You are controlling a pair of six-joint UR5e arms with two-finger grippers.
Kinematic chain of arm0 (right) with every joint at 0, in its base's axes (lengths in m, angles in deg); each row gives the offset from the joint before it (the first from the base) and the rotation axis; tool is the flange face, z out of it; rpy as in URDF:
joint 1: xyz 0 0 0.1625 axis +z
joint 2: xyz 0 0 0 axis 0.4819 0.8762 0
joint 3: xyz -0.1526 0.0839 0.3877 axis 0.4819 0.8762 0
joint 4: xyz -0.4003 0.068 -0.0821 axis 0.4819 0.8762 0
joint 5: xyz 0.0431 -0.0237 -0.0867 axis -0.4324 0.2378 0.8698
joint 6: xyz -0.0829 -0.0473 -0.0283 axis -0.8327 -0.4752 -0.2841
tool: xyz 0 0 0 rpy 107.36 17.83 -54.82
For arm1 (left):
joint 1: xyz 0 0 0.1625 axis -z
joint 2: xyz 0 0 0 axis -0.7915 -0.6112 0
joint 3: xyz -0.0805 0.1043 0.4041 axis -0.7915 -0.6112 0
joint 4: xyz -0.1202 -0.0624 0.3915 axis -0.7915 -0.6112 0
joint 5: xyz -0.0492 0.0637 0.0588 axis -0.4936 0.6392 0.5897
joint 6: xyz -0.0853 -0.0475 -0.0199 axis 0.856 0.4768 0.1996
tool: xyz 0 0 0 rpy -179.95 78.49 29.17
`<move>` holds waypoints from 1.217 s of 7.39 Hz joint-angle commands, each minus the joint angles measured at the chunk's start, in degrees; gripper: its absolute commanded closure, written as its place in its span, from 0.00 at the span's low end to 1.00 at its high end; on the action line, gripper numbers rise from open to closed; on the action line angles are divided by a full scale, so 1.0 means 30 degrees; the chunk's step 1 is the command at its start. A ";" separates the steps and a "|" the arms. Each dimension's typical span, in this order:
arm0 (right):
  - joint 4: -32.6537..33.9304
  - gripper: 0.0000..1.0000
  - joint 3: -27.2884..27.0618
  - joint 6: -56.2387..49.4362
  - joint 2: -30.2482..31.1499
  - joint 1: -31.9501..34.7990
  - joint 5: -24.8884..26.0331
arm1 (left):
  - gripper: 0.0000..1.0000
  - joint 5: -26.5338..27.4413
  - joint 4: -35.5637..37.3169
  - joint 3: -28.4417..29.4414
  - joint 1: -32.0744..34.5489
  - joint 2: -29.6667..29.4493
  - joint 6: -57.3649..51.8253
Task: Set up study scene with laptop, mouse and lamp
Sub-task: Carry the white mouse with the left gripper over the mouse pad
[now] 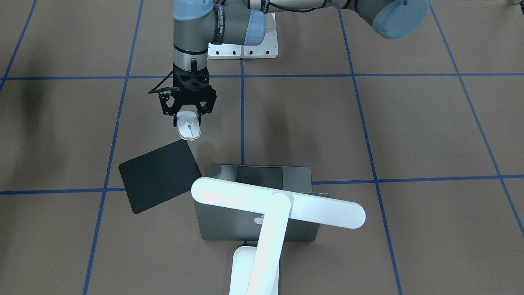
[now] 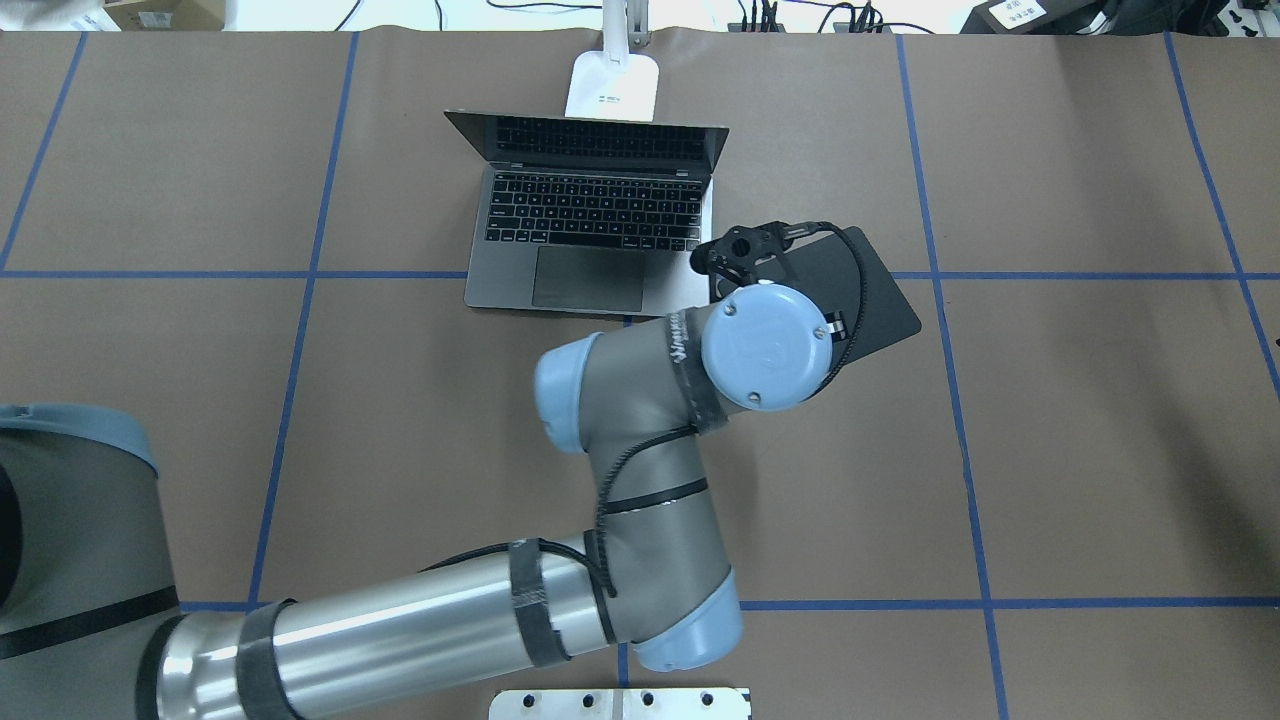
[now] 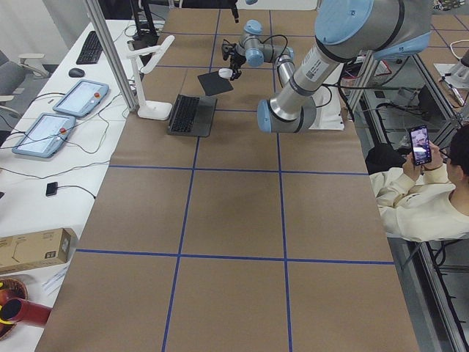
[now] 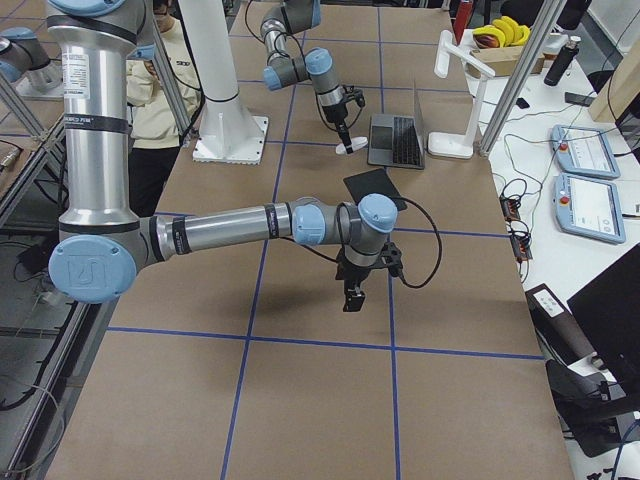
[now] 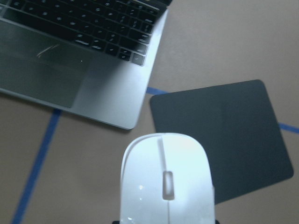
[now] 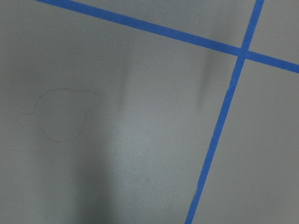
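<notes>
Visibly, laptop (image 1: 221,226) lid carries logo.

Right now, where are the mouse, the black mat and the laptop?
mouse (image 1: 189,129): front-facing view, on its white top.
mat (image 1: 157,177): front-facing view, middle of its black surface.
laptop (image 2: 592,208): overhead view, on its keyboard.

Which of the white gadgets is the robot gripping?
The mouse, the small glossy oval in the left end effector beside the black mat. The lamp, much larger, stands untouched behind the laptop.
</notes>
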 commanded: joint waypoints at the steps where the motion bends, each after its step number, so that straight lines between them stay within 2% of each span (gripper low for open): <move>1: -0.0004 0.00 0.0032 0.0109 -0.0073 0.0187 -0.0078 | 0.67 0.2504 -0.2098 0.2535 -0.0450 -0.0750 0.0252; 3: -0.0004 0.00 -0.0027 0.0080 -0.0044 0.0276 -0.0078 | 0.67 0.5344 -0.2951 0.3882 -0.0948 -0.1304 0.0252; 5: -0.0004 0.00 -0.0056 0.0109 -0.0102 0.0393 -0.0078 | 0.65 0.6640 -0.2953 0.4386 -0.1329 -0.1424 0.0252; 6: -0.0004 0.00 -0.0027 0.0109 -0.0103 0.0393 -0.0078 | 0.32 0.6906 -0.2982 0.4532 -0.1359 -0.1483 0.0223; 7: -0.0004 0.00 -0.0027 0.0109 -0.0103 0.0422 -0.0078 | 0.09 0.6967 -0.2983 0.4708 -0.1388 -0.1628 0.0223; 9: -0.0004 0.00 -0.0027 0.0109 -0.0190 0.0539 -0.0078 | 0.07 0.6967 -0.2983 0.4827 -0.1389 -0.1922 0.0223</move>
